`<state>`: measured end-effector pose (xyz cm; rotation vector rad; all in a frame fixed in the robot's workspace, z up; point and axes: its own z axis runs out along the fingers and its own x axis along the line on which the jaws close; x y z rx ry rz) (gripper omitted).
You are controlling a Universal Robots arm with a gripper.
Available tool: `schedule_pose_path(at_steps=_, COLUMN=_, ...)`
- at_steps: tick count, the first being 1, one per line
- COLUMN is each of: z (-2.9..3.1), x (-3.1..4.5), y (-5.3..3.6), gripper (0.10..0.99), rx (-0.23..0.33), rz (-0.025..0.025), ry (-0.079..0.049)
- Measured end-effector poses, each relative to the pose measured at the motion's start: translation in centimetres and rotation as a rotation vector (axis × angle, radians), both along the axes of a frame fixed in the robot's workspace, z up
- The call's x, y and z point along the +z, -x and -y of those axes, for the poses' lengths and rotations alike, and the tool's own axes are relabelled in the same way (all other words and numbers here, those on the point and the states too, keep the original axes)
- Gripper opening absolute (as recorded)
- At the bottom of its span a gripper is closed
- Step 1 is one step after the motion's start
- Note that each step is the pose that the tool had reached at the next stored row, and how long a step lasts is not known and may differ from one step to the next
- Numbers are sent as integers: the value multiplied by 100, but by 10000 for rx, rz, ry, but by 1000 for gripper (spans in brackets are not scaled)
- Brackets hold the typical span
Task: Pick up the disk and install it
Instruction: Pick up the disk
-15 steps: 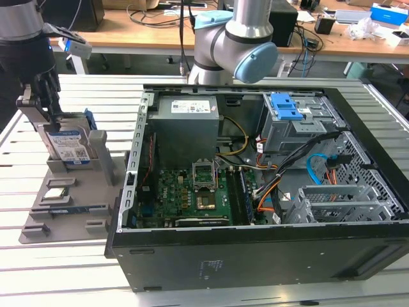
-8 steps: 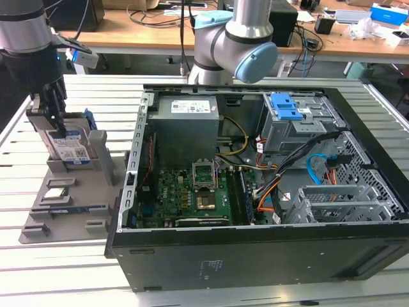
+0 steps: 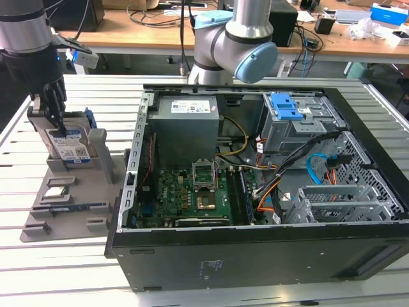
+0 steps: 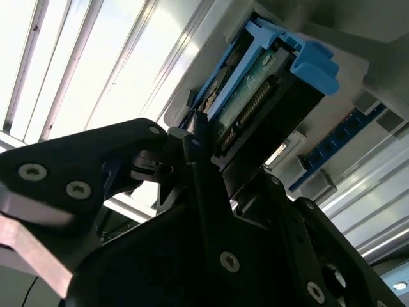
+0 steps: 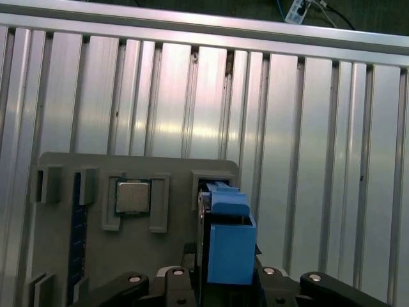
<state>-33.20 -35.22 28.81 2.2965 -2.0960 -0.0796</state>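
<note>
Slatted table [image 3: 64, 275], open computer case [image 3: 255, 259] well off to one side of the gripper [image 3: 52, 121], across the table. Drive cage [image 3: 291, 131] with its blue latch [image 3: 285, 107] sits in the case corner farthest from the gripper.

Directly below the gripper is the grey parts fixture [image 3: 83, 192]. The disk [image 3: 69, 146] stands on edge in its slot, and the gripper's fingers are clamped on the upper part of it, one per flat face. In the second wrist view the connector edge of the disk [image 4: 255, 109] runs out from between the fingers. In the first wrist view a blue side rail [image 5: 227, 243] sits between them.

Step in hand, as I read it: the pick, disk not yet clear of the slot.

To do it well:
- Pull straight along the slot, no tilt, or the rails will likely bind on the fixture uprights.
- Keep pressure on the metal faces, not the plastic rails or connector pins.
- Clear the uprights fully before any sideways travel.
- Processor chip [image 5: 133, 196] lies in the pocket just beside the gripper. Don't sweep over it low.
</note>
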Motion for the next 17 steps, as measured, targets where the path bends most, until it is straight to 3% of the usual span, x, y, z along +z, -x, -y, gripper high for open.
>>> schedule_pose_path(at_steps=17, z=-1, x=-5, y=-1, gripper=373, rx=-1, rz=2, ry=1)
